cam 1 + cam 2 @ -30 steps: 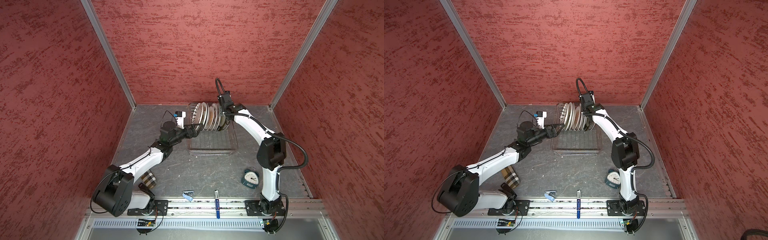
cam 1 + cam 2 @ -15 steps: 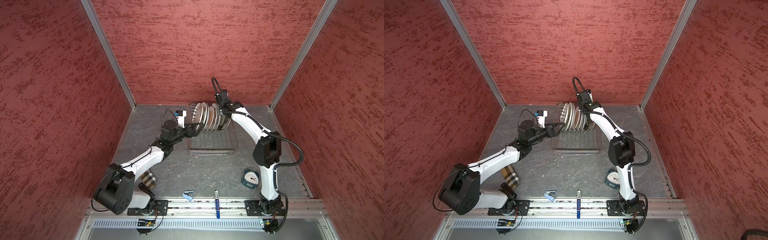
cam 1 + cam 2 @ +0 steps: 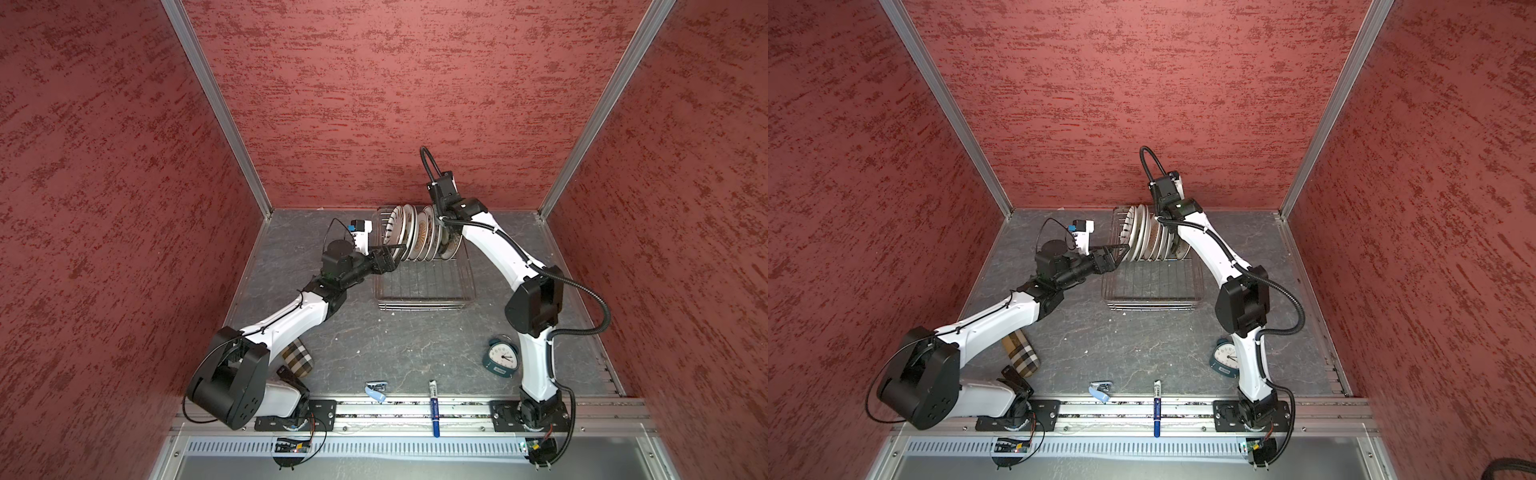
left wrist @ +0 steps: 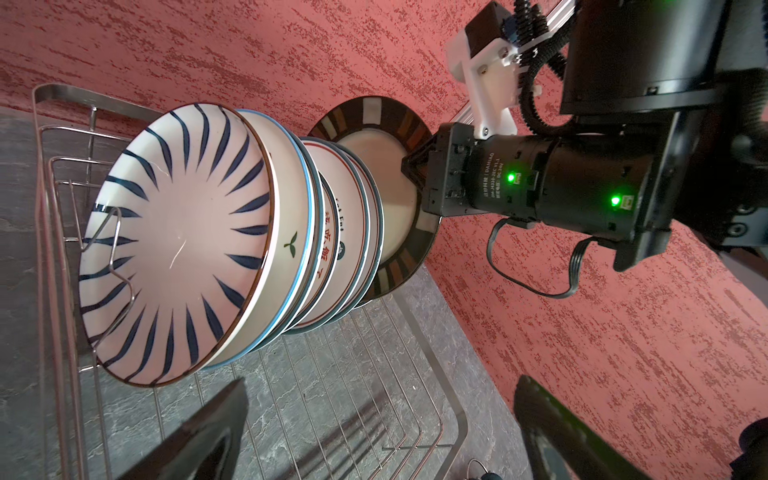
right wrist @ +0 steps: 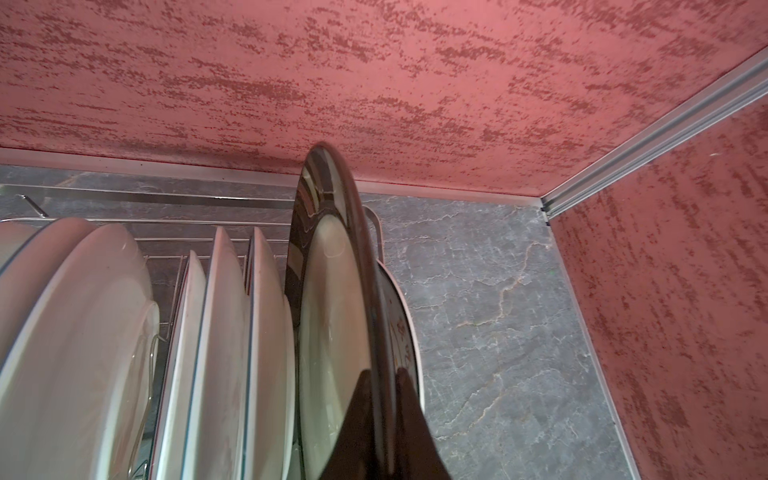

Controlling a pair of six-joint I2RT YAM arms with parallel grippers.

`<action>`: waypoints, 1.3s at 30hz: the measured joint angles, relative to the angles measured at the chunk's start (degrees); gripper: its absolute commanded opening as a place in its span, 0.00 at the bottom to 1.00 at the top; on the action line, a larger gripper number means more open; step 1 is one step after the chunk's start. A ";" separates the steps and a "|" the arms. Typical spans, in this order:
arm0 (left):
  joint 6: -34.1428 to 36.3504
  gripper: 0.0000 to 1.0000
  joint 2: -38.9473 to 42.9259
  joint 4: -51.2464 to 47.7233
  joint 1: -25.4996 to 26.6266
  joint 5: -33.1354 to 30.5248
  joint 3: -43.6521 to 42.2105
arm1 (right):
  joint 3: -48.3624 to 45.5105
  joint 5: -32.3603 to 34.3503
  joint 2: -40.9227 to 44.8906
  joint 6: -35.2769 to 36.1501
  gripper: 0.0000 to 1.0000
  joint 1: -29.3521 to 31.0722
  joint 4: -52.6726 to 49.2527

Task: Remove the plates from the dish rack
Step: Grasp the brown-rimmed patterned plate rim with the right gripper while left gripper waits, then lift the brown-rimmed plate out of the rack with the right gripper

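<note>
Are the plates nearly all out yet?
Not yet: no plate is out of the dish rack. The right gripper is shut on the dark-rimmed plate at the row's end. The left gripper is open by the blue-striped plate. All others are left.

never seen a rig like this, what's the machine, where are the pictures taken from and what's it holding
Two robot arms stand at the front of a grey table. Two pictures look down from above, nearly the same view; the other two are taken from the arms' wrists. A wire dish rack at the back holds upright plates. The right gripper is shut on a dark-rimmed plate, which sits higher than the rest. The left gripper is open and empty near the rack's other end. A clock, a pen and a checked pouch lie near the front.
</note>
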State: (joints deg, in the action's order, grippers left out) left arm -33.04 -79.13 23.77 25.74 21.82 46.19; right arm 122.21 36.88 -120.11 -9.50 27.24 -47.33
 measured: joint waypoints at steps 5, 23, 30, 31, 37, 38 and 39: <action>-0.11 0.99 0.13 -0.61 0.11 -0.63 0.00 | -3.23 1.66 4.22 0.52 0.00 0.42 0.35; 0.48 0.99 10.32 -5.51 4.90 -7.45 -0.55 | -38.29 -1.36 43.41 0.20 0.00 1.55 15.32; 1.99 0.99 20.24 -6.43 6.21 -7.34 -8.11 | -58.07 -14.69 63.04 -5.88 0.00 0.68 23.89; 2.03 0.99 21.55 -6.64 6.19 -7.32 -9.14 | -59.87 -16.57 64.67 -6.99 0.00 0.48 24.94; 0.20 0.99 26.34 -6.93 5.86 -5.95 -14.64 | -68.67 -29.00 68.28 -14.27 0.00 -1.84 32.61; -0.46 0.99 26.67 -7.08 5.86 -5.55 -15.50 | -70.38 -31.26 68.39 -15.72 0.00 -2.29 34.16; -0.90 0.99 26.99 -7.17 5.86 -5.46 -16.11 | -71.91 -33.24 68.48 -16.98 0.00 -2.67 35.63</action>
State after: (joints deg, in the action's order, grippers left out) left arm -33.93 -52.14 16.60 31.59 16.36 30.09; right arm 50.30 3.64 -51.64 -26.48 24.58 -11.70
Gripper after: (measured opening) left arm 0.994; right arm 0.099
